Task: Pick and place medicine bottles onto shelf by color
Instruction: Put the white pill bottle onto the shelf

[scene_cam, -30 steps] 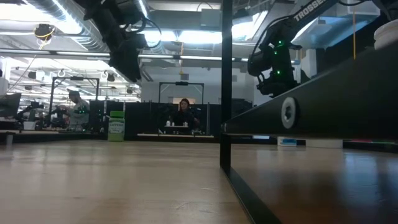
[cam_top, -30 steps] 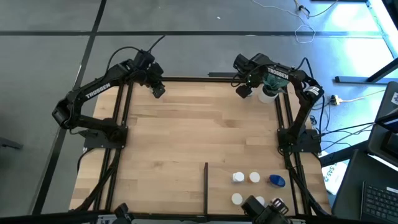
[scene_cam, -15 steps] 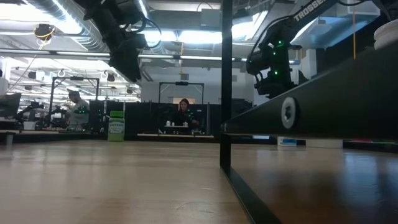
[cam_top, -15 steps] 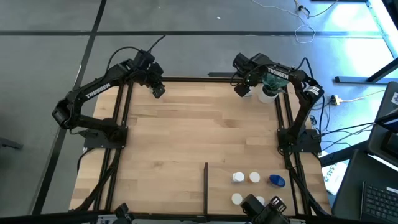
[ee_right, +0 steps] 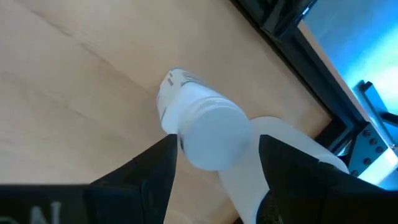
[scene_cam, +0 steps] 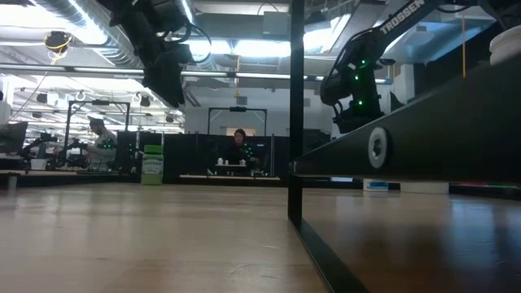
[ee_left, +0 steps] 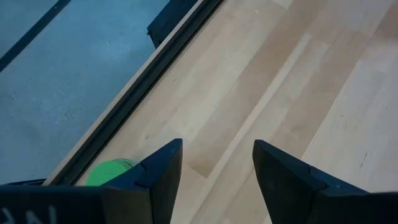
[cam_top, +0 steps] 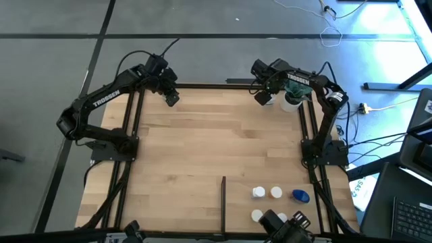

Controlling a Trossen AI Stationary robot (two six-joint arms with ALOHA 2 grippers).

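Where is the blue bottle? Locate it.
In the high view, the blue bottle sits near the table's right edge, just right of two white-capped bottles.

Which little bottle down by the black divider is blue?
The blue bottle, farthest right in its group. The white-capped bottles beside it all have white tops.

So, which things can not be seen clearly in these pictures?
- Green bottle: left wrist view, mostly hidden behind the left pincer.
- White bottle between the right pincer fingers: contact cannot be told.
- Bottles on the shelf: high view, too small to read; some hidden by a black device.
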